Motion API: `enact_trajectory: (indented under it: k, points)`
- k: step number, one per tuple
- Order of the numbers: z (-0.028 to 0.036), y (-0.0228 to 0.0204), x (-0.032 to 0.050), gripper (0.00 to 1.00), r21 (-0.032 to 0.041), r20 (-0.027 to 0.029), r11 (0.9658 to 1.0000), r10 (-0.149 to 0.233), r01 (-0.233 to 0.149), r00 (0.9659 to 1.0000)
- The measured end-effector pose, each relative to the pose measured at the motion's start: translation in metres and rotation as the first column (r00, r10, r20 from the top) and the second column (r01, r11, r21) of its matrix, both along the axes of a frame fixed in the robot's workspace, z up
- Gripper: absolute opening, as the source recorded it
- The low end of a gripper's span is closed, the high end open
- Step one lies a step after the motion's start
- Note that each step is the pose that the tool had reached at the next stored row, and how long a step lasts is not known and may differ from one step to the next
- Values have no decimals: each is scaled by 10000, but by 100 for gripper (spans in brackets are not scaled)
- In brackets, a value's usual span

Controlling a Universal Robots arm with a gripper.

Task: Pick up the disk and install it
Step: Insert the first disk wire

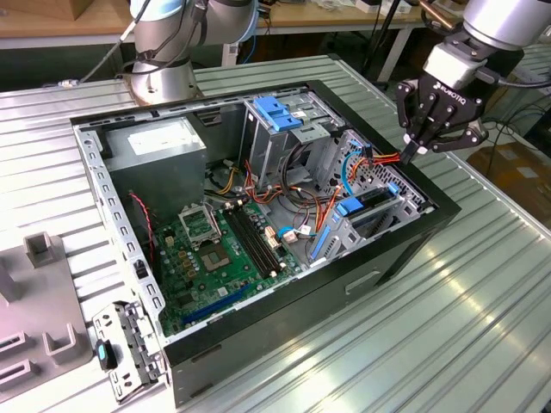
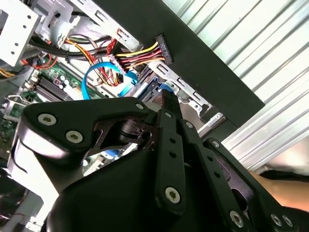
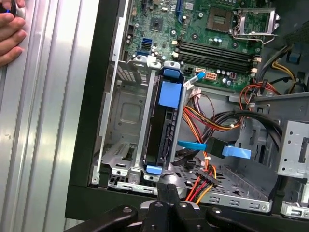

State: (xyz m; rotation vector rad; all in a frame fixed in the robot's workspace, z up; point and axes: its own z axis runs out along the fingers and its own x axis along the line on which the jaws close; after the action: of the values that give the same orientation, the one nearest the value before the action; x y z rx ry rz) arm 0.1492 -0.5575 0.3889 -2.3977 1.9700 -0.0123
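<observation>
My gripper (image 1: 411, 155) hangs empty, fingers pressed together, over the disk (image 3: 164, 133), which stands on edge in the drive cage (image 3: 123, 116) at the computer case's (image 1: 284, 335) edge. I judge it rigid, weighty and shock-sensitive, best gripped by its blue end tab (image 3: 153, 169).

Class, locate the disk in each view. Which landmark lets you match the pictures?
Exterior view: the disk stands on edge in the cage on the exterior view's right, below the gripper.
First wrist view: the disk sits in the cage slot, its blue tab towards the motherboard.
Second wrist view: its blue end peeks out just past the gripper.
Shared landmark: the red-yellow power wires beside the cage.
</observation>
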Motion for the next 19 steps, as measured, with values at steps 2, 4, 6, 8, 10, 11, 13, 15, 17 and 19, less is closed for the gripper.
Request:
enact_trajectory:
  k: [2, 4, 6, 8, 10, 11, 13, 15, 17, 19]
  points:
    - [-3, 0, 5, 11, 1, 0, 9990, 446, -446, 9990]
    - [-5, -1, 18, 11, 0, 1, 9976, 688, -688, 9976]
    - [-9, 10, 62, 11, 2, 0, 9970, 775, -775, 9970]
    - [-13, 25, 112, 11, 1, 0, 9966, 819, -819, 9966]
    - [-15, 41, 162, 11, -1, 0, 9962, 871, -871, 9962]
    - [-16, 53, 184, 11, 2, 0, 9959, 902, -902, 9959]
    - [-19, 70, 207, 24, 8, 1, 9955, 952, -952, 9955]
    - [-23, 81, 214, 24, 14, 2, 9945, 1051, -1051, 9945]
    - [-32, 85, 214, 24, 20, 2, 9919, 1271, -1271, 9919]
    - [-36, 86, 214, 24, 15, 1, 9866, 1629, -1629, 9867]
